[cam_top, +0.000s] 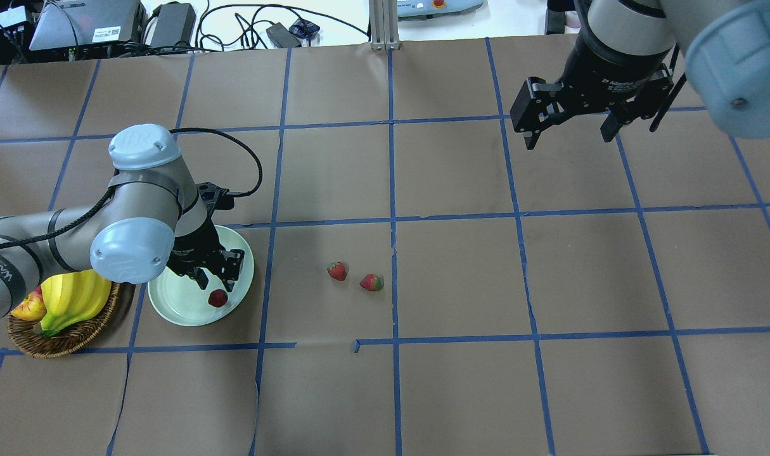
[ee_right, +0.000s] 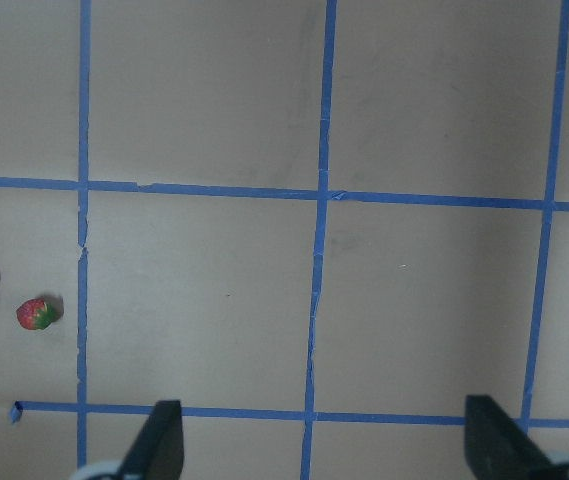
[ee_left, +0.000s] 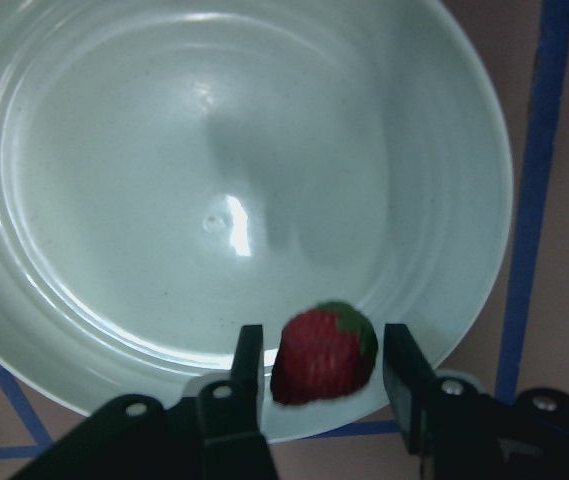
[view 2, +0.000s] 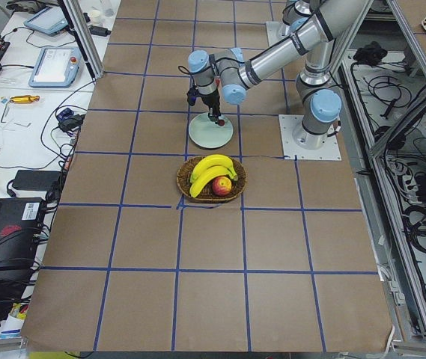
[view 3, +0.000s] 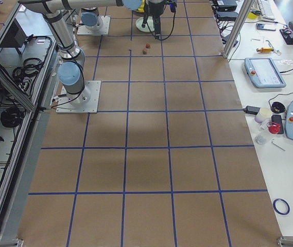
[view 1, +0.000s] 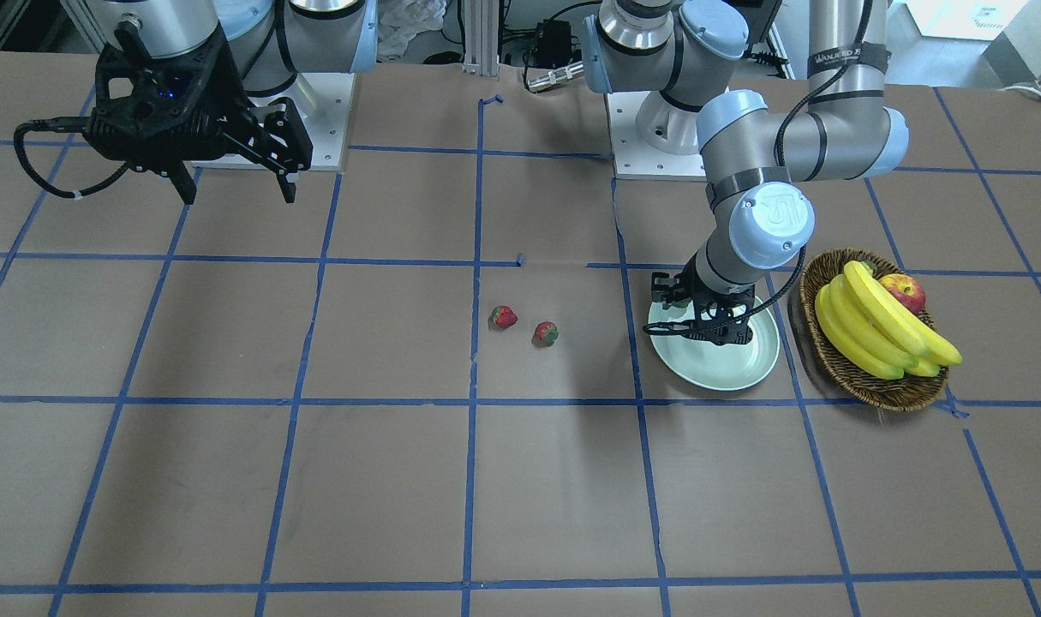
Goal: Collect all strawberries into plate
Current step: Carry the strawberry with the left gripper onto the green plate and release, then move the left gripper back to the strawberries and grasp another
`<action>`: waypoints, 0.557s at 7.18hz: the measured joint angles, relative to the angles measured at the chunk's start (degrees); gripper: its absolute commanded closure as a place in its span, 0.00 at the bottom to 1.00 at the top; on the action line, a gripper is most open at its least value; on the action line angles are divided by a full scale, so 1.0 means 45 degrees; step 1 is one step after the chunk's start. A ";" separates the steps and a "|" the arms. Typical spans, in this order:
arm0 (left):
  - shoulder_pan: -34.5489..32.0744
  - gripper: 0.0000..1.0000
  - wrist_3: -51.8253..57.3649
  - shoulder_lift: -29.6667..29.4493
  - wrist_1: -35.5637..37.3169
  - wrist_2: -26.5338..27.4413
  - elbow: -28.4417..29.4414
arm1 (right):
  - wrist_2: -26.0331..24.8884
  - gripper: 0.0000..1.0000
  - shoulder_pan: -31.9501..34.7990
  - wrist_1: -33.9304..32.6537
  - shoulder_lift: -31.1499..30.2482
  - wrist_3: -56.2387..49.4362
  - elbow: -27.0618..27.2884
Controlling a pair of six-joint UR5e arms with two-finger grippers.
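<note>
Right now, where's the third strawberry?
Overhead view, left side: strawberry lies in the plate near its rim, between the open fingers of the left gripper.

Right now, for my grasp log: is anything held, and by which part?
Nothing. Left gripper is open around the strawberry on the plate; right gripper open, empty.

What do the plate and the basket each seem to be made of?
The plate: pale mint, glossy, probably glazed ceramic or hard plastic; bright reflections sit on its smooth, ringed surface. The basket: brown, matte woven wicker or rattan; interlaced strands show along its rim.
</note>
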 measured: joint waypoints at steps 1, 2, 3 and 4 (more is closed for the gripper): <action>-0.0689 0.01 -0.0906 -0.0002 0.0098 -0.0075 0.0281 | 0.0000 0.00 0.0000 0.0001 0.0000 0.0000 0.0003; -0.1631 0.05 -0.2110 -0.0107 0.0276 -0.0108 0.0730 | 0.0000 0.00 0.0000 0.0002 0.0000 0.0000 0.0009; -0.2492 0.09 -0.3407 -0.0327 0.0555 -0.0243 0.1149 | 0.0000 0.00 0.0000 0.0002 -0.0005 0.0000 0.0017; -0.3082 0.10 -0.4481 -0.0588 0.0840 -0.0610 0.1350 | 0.0000 0.00 0.0000 0.0002 -0.0008 0.0004 0.0021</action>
